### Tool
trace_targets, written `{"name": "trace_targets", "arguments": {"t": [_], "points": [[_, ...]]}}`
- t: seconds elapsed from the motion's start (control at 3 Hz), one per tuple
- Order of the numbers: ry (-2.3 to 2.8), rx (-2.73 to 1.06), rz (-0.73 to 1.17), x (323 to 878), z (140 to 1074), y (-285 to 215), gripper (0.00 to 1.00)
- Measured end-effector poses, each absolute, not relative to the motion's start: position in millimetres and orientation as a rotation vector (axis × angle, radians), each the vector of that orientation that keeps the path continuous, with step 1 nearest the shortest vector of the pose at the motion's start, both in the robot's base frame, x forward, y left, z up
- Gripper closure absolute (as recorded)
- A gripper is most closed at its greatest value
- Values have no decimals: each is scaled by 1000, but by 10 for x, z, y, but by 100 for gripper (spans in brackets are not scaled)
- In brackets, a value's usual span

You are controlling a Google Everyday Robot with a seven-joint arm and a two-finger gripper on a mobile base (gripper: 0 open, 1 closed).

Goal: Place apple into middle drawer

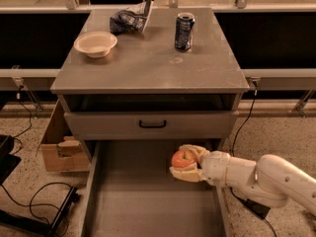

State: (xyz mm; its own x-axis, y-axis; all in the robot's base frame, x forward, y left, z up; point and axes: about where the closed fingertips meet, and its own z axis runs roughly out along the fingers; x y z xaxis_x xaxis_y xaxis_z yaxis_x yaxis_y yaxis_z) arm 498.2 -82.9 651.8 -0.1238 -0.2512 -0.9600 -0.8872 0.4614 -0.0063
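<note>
The apple point(183, 158) is small, round and red-orange with a yellowish patch. My gripper point(186, 163) is shut on it, with pale fingers above and below. It holds the apple over the right rear part of the middle drawer point(143, 201), which is pulled out, wide and shallow, with a plain grey floor and low side walls. My white arm point(256, 177) reaches in from the right, across the drawer's right wall.
A grey cabinet top point(148, 63) carries a tan bowl point(96, 44), a crumpled chip bag point(129, 19) and a soda can point(184, 31). A drawer front with a black handle point(152, 124) sits above the open drawer. A cardboard box point(60, 149) and cables point(34, 201) lie on the left floor.
</note>
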Motion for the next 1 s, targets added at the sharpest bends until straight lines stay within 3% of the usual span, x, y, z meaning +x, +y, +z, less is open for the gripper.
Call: {"name": "trace_targets", "arguments": {"t": [0.33, 1.0], "points": [[1659, -1070, 770, 5099, 5537, -260, 100], [1670, -1120, 788, 5319, 4545, 339, 100]]}}
